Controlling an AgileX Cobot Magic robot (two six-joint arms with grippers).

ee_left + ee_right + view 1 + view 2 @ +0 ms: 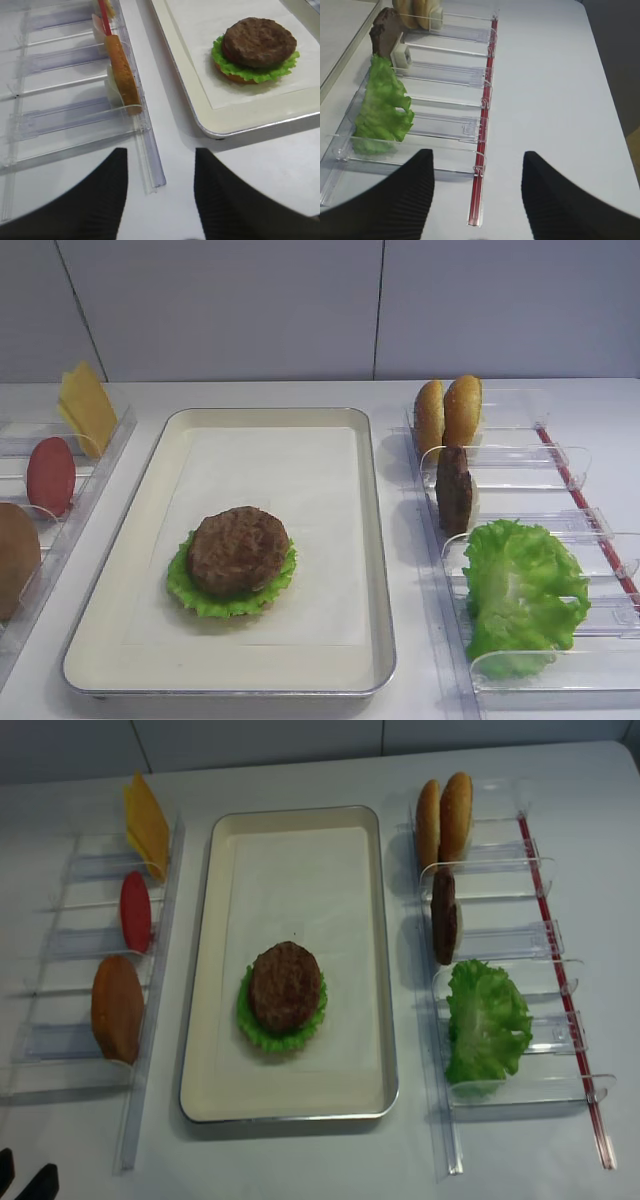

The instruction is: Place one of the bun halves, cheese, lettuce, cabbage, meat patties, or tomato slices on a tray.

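Note:
On the cream tray (375,540) a meat patty (238,550) lies on a lettuce leaf (200,598) over a bun half. The right rack holds two upright bun halves (447,412), another meat patty (453,490) and lettuce (522,590). Cheese (86,405), a tomato slice (50,475) and a bun half (15,555) stand in the left rack. No cabbage is in view. My left gripper (160,165) is open and empty over the table, near the left rack's front end. My right gripper (477,160) is open and empty, by the right rack's near end.
The clear plastic racks (500,980) flank the tray on both sides. A red strip (482,150) runs along the right rack's outer edge. White table (560,100) extends right of it. The tray's near corner (210,131) lies just ahead of my left gripper.

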